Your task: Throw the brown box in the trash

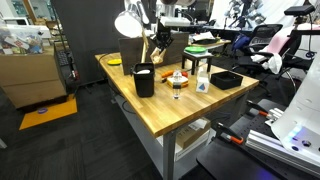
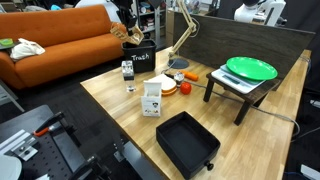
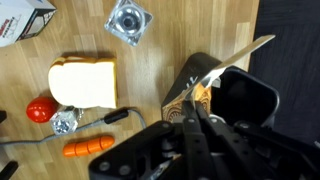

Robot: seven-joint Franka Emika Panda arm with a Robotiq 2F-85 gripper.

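Fingers [image 3: 193, 90] are pressing shut on the brown box [image 3: 180, 108], gripping it from above in the lower middle of the wrist view. The box is hanging clear of the table [image 3: 150, 60], tilted, with a pale flap sticking out toward the upper right of the frame. The trash [image 3: 245, 95] is standing just to the right of the box, its black opening filling the right side of that view. Whether the box is overlapping the rim I cannot tell.

In an exterior view the trash [image 1: 144, 80] is sitting left of centre on the wooden top, and the held box is hovering above it, slightly to the right. In an exterior view from another side, the trash [image 2: 140, 60] is standing at the far edge of the table, upper middle of the frame, with the box just above its left rim.

In the wrist view a slice of bread [image 3: 83, 82] is lying left of centre, a small red round thing [image 3: 40, 108] is sitting to its lower left, and a carrot [image 3: 88, 147] is lying below them. A glass jar [image 3: 128, 20] is standing at the top middle. In the exterior view from the other side, a flat black tray [image 2: 187, 145] is resting at the near edge, bottom centre, and a green plate [image 2: 250, 68] is sitting on a small stand at the right.
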